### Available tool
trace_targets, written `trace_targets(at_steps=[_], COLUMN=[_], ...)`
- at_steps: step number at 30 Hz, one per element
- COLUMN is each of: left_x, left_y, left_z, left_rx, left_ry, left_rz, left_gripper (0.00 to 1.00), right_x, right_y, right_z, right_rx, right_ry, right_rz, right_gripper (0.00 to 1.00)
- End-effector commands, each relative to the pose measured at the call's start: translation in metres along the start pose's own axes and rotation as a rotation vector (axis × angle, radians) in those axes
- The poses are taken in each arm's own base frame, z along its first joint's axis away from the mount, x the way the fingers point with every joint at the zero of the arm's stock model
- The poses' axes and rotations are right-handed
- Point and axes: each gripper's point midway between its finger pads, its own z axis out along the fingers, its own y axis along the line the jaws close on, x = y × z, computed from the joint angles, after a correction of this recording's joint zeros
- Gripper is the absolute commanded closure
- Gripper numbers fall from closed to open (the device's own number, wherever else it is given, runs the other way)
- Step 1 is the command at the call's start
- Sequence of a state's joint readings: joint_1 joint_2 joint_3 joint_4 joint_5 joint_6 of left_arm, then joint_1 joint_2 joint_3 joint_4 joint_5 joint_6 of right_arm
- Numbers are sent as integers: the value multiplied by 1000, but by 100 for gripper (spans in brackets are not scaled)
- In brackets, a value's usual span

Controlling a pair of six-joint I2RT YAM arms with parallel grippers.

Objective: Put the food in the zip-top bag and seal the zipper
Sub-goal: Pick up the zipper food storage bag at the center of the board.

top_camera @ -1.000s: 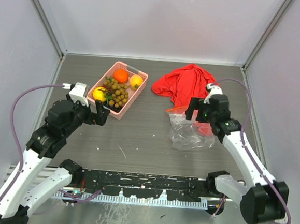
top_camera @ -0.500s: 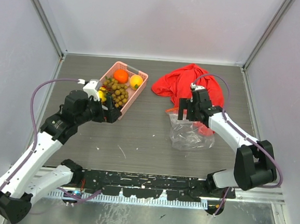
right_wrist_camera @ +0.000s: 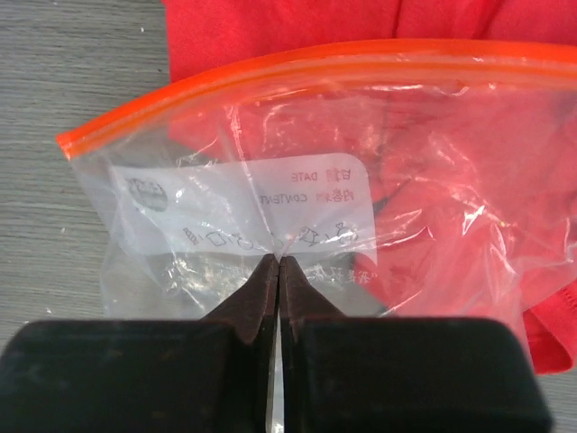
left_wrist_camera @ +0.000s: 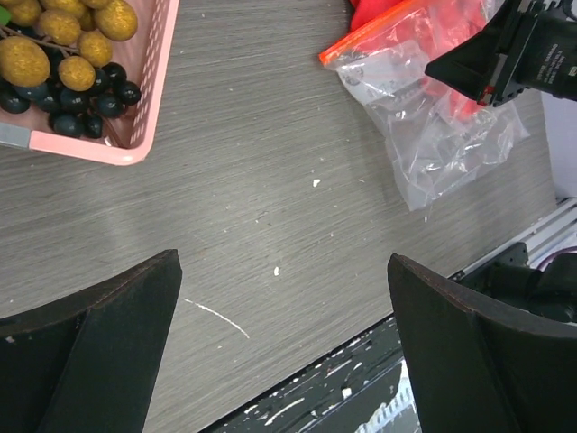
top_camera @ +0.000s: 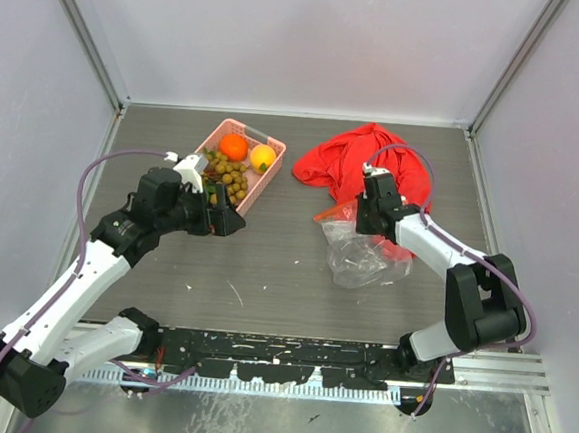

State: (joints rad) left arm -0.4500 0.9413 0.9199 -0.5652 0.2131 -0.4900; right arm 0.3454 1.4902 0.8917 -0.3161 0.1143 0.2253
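My right gripper (right_wrist_camera: 278, 263) pinches the zip-top bag (right_wrist_camera: 297, 162); left gripper (left_wrist_camera: 281, 271) is wide open. If that pinch holds both layers, the mouth won't open.

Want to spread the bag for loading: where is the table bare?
Bare: the middle strip of table between pink basket and zip-top bag, running to the near edge; also the back-left corner beside the basket. Crowded: the right side, where red cloth, bag and the right gripper overlap.
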Motion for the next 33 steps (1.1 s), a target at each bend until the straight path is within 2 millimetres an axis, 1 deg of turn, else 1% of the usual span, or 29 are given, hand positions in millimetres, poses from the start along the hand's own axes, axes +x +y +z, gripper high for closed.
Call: trace_targets(at_steps=[1, 6, 12, 14, 21, 26, 29, 31, 33], left_x=[-15, -12, -8, -9, -22, -22, -26, -27, -27], left_y=[-20, -21, -32, -35, -30, -23, -24, -26, -28], left_z=[-1, 9, 27, 31, 32, 35, 36, 37, 40], left_rx=[84, 108, 180, 197, 171, 195, 251, 277, 294], left_ry=[-49, -42, 13, 19, -27, -34, -41, -47, -46], left_rz=[-10, -35, -63, -62, -49, -103, -161, -180, -197], left_gripper=[2, 2, 2, 2, 2, 2, 1, 0, 2], right_x=[-24, -27, -26, -25, -26, -30, -30, -30, -29], right_y=[8, 24, 56, 66, 103, 130, 141, 145, 150], right_z=[-18, -36, -57, -62, -85, -101, -111, -115, -120], right_rx=[-28, -93, -198, -239, -377, -488, -525, -540, -564], right_ry=[-120, -173, -217, -232, -309, -367, -396, -418, -438], right_rz=[-24, -70, -179, -214, -349, -421, -479, -501, -525], right_gripper=[99, 99, 99, 99, 99, 99, 99, 99, 99])
